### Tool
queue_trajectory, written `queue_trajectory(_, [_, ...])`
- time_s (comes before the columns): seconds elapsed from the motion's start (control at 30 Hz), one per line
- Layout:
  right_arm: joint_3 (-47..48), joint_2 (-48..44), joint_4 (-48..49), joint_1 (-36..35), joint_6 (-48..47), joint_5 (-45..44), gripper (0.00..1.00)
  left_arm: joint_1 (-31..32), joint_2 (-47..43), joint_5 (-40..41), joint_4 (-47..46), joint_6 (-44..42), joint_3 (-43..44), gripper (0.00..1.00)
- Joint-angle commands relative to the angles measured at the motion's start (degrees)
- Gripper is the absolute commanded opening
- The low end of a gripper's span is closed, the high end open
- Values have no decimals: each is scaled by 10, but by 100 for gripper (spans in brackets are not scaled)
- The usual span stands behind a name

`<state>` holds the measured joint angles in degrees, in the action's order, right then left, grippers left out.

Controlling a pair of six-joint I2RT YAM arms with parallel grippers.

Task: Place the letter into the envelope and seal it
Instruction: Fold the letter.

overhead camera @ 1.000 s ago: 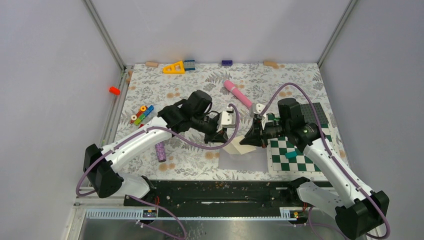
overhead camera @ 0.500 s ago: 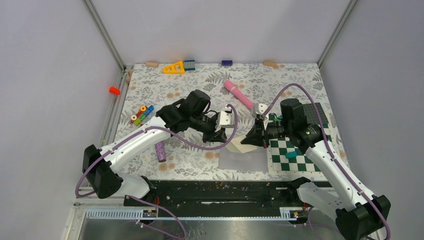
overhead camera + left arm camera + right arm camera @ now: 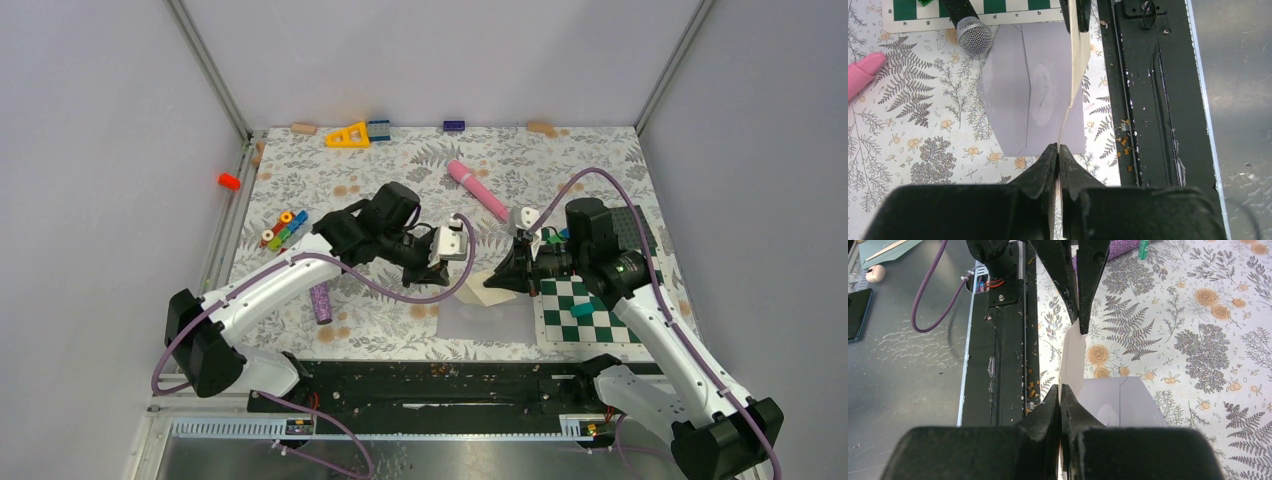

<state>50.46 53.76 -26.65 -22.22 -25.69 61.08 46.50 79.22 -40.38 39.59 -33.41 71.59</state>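
The letter (image 3: 488,290) is a cream sheet held on edge between both grippers, well above the table. My left gripper (image 3: 446,270) is shut on its left end, its tips (image 3: 1058,149) pinching the sheet's edge (image 3: 1073,65). My right gripper (image 3: 503,282) is shut on the other end (image 3: 1060,389), the paper (image 3: 1071,360) running away to the left gripper's fingers (image 3: 1087,290). The pale lavender envelope (image 3: 490,322) lies flat under the letter, flap open (image 3: 1018,90) (image 3: 1128,400).
A green-and-white checkerboard mat (image 3: 600,325) with a teal block (image 3: 582,310) lies right of the envelope. A microphone head (image 3: 973,37) rests by the envelope. A pink cylinder (image 3: 476,187), a purple glitter stick (image 3: 321,302) and coloured blocks (image 3: 283,228) lie around. The black rail (image 3: 440,380) runs along the near edge.
The right gripper has drawn slightly right and away from the near edge, the left gripper slightly left. The letter between them now hangs a little farther from the envelope's front edge.
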Motion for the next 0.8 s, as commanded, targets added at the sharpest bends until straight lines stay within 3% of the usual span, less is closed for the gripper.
queue_trajectory(0.0, [17,-10,4,7,-2,19,0,-4,-23,2,0,-16,-2,15])
queue_trajectory(0.07, [17,-12,5,8,-2,21,0,-6,-23,4,3,-19,0,31])
queue_trajectory(0.17, [17,-14,4,9,-1,23,0,-10,-23,1,7,-23,0,38])
queue_trajectory(0.2, [17,-14,4,10,-1,23,0,-10,-23,0,8,-25,-1,24])
queue_trajectory(0.23, [17,-15,4,10,-1,23,0,-11,-23,0,9,-26,-1,4])
queue_trajectory(0.37, [17,-17,4,12,0,26,0,-11,-28,-4,8,-26,-3,0])
queue_trajectory(0.43, [17,-19,3,14,1,28,0,-12,-28,1,8,-25,-1,29])
queue_trajectory(0.47, [17,-19,3,15,0,29,0,-13,-28,2,8,-25,0,39])
queue_trajectory(0.5, [17,-20,4,15,1,31,0,-14,-29,0,8,-25,-1,44])
queue_trajectory(0.6, [18,-23,4,18,3,36,0,-17,-32,-9,8,-26,-3,36])
queue_trajectory(0.63, [18,-23,4,19,4,39,0,-18,-32,-12,8,-26,-2,38])
queue_trajectory(0.77, [23,-16,5,29,20,79,0,-26,-42,-49,0,-9,0,64])
